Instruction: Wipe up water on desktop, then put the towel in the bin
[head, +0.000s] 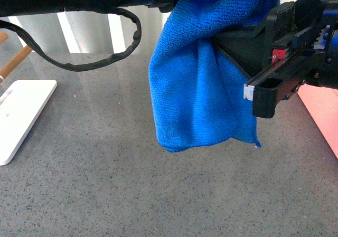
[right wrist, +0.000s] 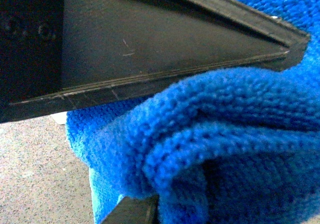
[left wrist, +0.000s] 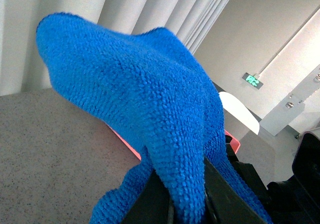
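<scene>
- Towel (head: 195, 100): top cut off by upper picture edge, front view; right portion hidden behind right claw (head: 228, 44).
- Right claw: tips buried in cloth; grip cannot be told.
- Left claw (left wrist: 187, 204): only finger stubs show, lower picture edge, left wrist view.
- Bin (head: 323, 118): pink sliver at desk's right side; rim and interior out of frame.
- White tray (head: 24, 115), wooden rods (head: 16, 62): cropped at desk's left side.
- Desk (head: 105, 195): far edge partly masked by towel.

An institutional room of the office or laboratory kind is suggested by a green lit exit sign (left wrist: 253, 80) mounted high on a plain pale wall (left wrist: 240, 39), by long pale pleated curtains (left wrist: 150, 9) hung behind, and by a broad speckled grey stone-like worktop (head: 132, 195).
</scene>
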### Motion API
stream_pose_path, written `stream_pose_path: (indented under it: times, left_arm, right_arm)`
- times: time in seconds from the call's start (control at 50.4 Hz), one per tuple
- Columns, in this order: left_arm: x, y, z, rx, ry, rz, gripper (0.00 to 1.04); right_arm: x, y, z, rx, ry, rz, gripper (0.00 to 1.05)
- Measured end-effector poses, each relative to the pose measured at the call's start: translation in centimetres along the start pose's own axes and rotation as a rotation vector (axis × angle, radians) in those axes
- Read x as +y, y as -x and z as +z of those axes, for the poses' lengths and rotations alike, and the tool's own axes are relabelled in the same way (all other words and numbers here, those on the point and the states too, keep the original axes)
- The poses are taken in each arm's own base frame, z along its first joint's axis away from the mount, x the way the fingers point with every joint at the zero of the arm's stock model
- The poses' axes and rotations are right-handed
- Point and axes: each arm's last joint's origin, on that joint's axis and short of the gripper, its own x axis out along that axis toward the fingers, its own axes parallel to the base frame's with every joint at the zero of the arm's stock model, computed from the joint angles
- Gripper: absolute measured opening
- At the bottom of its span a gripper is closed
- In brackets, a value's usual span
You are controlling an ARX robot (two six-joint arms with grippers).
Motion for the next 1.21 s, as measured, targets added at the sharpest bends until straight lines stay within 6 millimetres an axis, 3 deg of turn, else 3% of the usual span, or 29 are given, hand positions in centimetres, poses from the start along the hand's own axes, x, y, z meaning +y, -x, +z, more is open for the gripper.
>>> stream_pose_path:
  times: [0.119, 0.575, 0.674, 0.833, 0.972, 1.051, 1.21]
  left_arm:
    - [0.1, 0.0, 0.0, 0.004, 0.001, 0.004, 0.04]
    - [0.6, 0.3, -0.1, 0.025, 0.001, 0.062, 0.04]
    - [0.8, 0.4, 0.0, 0.022, 0.002, 0.080, 0.18]
    - [2.8, 1.9, 1.0, -0.007, 0.027, 0.198, 0.51]
    - [6.6, 4.8, 2.0, 0.001, 0.089, 0.438, 0.81]
    - [7.7, 7.5, 2.0, 0.036, 0.077, 0.509, 1.00]
    - [6.0, 14.3, 1.4, 0.109, -0.008, 0.532, 0.98]
  right_arm:
    - [-0.2, 0.2, 0.1, -0.003, -0.002, -0.004, 0.04]
    - [-2.0, 1.9, 1.0, -0.029, -0.003, -0.044, 0.03]
    - [-2.3, 2.1, 1.0, -0.031, -0.005, -0.056, 0.03]
    - [-3.5, 3.0, 1.4, -0.050, -0.022, -0.115, 0.03]
    - [-4.4, 3.4, 2.1, -0.067, -0.038, -0.183, 0.03]
    - [-4.7, 3.8, 2.4, -0.080, -0.051, -0.200, 0.03]
    - [-5.5, 4.7, 2.5, -0.095, -0.055, -0.219, 0.03]
